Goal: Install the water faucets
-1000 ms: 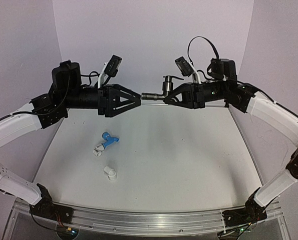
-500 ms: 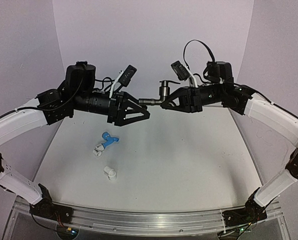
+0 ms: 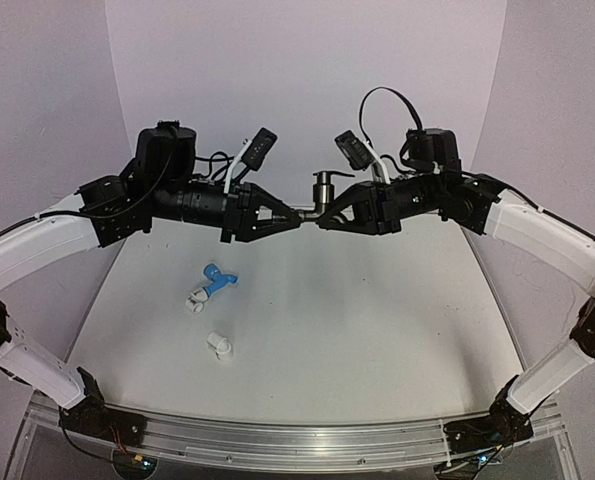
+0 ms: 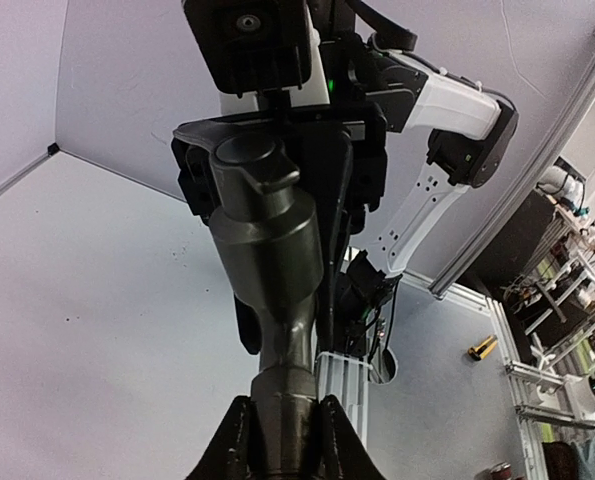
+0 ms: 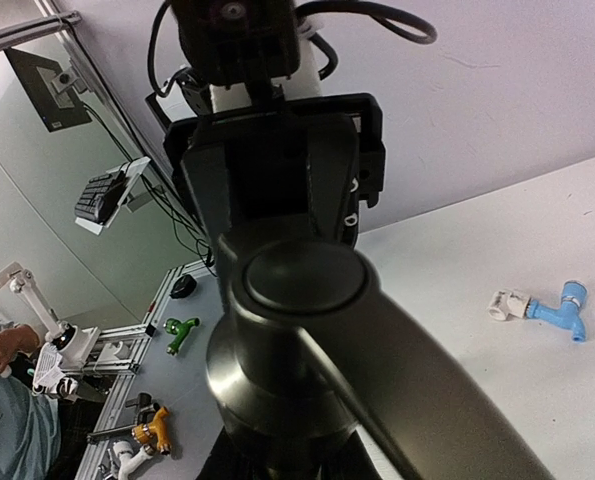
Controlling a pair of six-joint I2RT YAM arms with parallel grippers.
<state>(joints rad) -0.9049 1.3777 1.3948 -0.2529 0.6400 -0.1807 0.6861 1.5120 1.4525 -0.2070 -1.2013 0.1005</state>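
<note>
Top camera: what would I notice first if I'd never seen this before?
High in the middle, the left gripper and right gripper meet nose to nose, both clamped on one grey metal faucet. Below, on the white table, to the left, lies a little blue faucet.

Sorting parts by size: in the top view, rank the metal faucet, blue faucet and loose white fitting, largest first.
1. metal faucet, though its ends are hidden
2. blue faucet
3. white fitting, clearly smaller than the blue one
</note>
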